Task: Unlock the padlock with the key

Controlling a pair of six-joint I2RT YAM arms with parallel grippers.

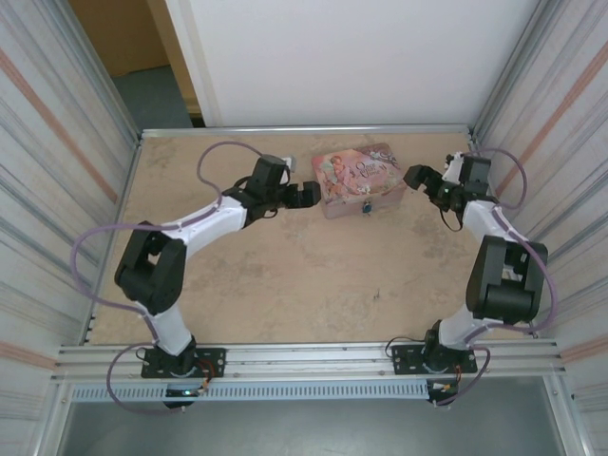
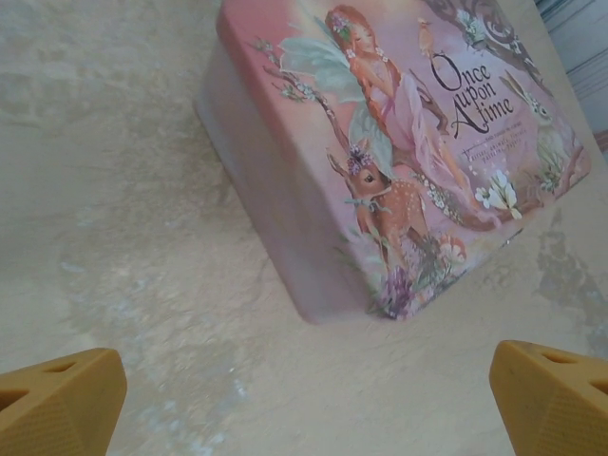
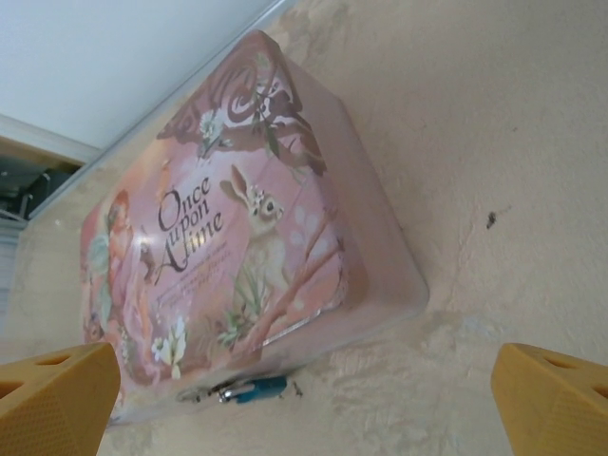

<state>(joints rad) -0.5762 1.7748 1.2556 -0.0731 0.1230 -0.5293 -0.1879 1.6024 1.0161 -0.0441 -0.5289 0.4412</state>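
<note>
You see a pink tin [image 2: 313, 256] of smooth metal, its printed lid softly shiny. The padlock [image 3: 255, 389] has a glossy blue-teal body and a bright bare-metal shackle. The table [image 1: 285, 285] looks matt and mottled beige, like worn stone. The fingertips [image 2: 57, 404] are matt yellow plastic, finely ribbed.

pink tin [image 2: 399, 142] printed with a fairy, fawn, rabbit and dark lettering; blue-teal padlock [image 3: 258, 388] at lower centre; mottled beige table [image 1: 285, 275].
</note>
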